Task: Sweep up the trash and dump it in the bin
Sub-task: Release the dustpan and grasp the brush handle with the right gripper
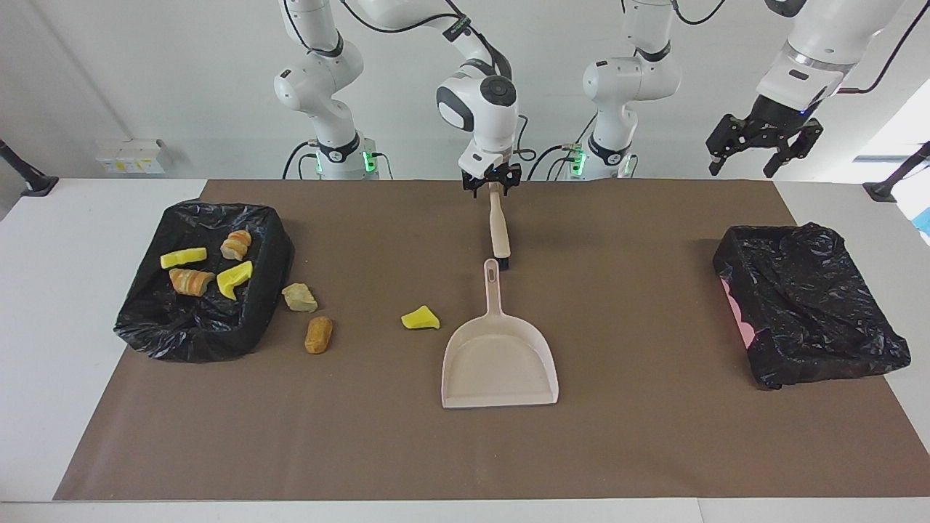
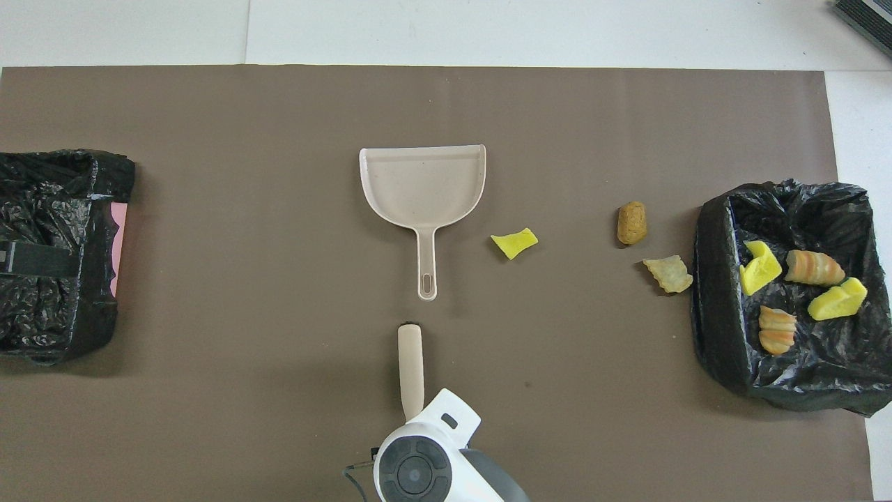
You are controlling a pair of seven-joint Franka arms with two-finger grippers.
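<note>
Right by the robots, the right claw (image 1: 493, 183) sits at the tip of the brush (image 1: 498, 225) handle; whether it has clamped on I cannot tell. The left claw (image 1: 755, 163) waits in the air over the left arm's end of the desk (image 1: 58, 327), jaws apart and empty.

Farther out lies the pan (image 1: 500, 363), handle toward the brush, mouth away from the robots. Four scraps lie in the bin (image 1: 272, 290) at the right arm's end. Three lie loose on the mat (image 1: 654, 436): a tan lump (image 1: 298, 297) just beside the bin wall, a brown lump (image 1: 318, 334) near it, and a yellow wedge (image 1: 421, 318) beside the pan.

Risks, as I judge them:
- A hold so far up the handle could let the brush swing or slip.
- Nothing holds the pan, so a sweep may shove it along.
- The scraps look light and may roll past the pan's lip.
- The tan lump is tucked against the bin, awkward for bristles.

From overhead the wrist hides the right claw. The bristles show only as a dark tip. The crumpled liner of the other bin (image 1: 806, 305) makes its contents hard to read.
</note>
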